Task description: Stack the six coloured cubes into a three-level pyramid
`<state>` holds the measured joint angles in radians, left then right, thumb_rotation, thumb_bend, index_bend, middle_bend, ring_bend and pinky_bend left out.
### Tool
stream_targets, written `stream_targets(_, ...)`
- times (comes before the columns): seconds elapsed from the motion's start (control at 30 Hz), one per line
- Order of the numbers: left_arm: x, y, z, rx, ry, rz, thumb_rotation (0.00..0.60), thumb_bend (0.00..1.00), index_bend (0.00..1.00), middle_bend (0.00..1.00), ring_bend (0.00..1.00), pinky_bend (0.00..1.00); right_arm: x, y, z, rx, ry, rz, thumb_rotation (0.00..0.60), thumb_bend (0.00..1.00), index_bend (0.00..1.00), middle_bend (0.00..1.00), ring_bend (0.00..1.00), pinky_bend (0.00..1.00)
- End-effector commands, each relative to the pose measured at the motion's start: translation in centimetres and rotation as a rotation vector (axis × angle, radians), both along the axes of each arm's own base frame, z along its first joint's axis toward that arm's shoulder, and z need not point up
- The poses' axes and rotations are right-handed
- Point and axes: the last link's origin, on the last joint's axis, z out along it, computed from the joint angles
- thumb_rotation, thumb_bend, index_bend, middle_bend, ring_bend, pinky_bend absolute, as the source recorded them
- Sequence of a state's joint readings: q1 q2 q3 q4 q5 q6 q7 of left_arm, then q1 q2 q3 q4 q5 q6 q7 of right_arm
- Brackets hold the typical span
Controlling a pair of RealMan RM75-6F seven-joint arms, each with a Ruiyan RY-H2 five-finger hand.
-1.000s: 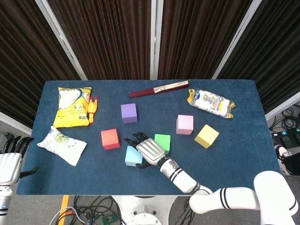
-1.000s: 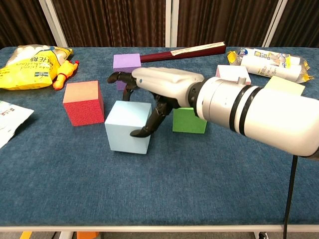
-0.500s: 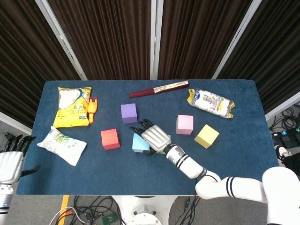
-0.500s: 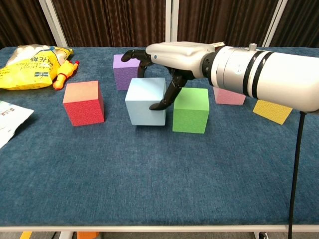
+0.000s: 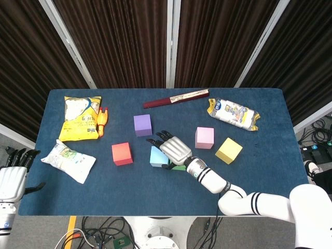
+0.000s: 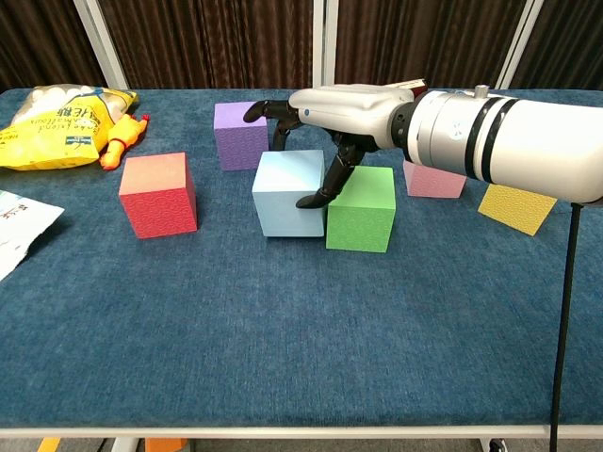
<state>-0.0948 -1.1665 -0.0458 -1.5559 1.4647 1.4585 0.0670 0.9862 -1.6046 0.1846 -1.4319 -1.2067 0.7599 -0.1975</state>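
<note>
My right hand [image 5: 174,149] lies over the light blue cube [image 5: 156,155], gripping it from above with fingers behind it and the thumb on its front right face [image 6: 287,188]. The blue cube is held just above the table against the left side of the green cube [image 6: 363,207]. The red cube [image 6: 158,193] stands to the left, the purple cube [image 6: 237,135] behind. The pink cube [image 5: 204,138] and yellow cube [image 5: 229,150] lie to the right. My left hand [image 5: 13,176] hangs off the table's near left corner, fingers apart and holding nothing.
A yellow snack bag [image 5: 80,116], an orange toy [image 5: 102,121] and a white packet [image 5: 67,160] lie at the left. A dark red folded fan [image 5: 176,97] and a wrapped packet [image 5: 233,113] lie at the back. The blue table [image 5: 259,176] is bare in front.
My right hand has carried the light blue cube from the near left to the right and back, bringing it beside the green cube. The left hand has stayed put.
</note>
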Motion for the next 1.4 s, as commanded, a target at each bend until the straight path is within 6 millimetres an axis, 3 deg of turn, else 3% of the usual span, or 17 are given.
stream_targets(0.03, 0.0, 0.1, 0.0, -0.001, 0.001, -0.001, 0.6, 0.0, 0.17, 0.14, 0.06, 0.08, -0.1, -0.1, -0.1, 0.003, 0.001, -0.004, 0.6, 0.15, 0.06, 0.33, 0.03, 0.0)
stream_targets(1.4, 0.1, 0.2, -0.1, -0.003, 0.004, 0.001, 0.6, 0.0, 0.17, 0.14, 0.06, 0.08, -1.1, 0.0, -0.9, 0.014, 0.034, -0.019, 0.6, 0.14, 0.0, 0.27, 0.01, 0.0)
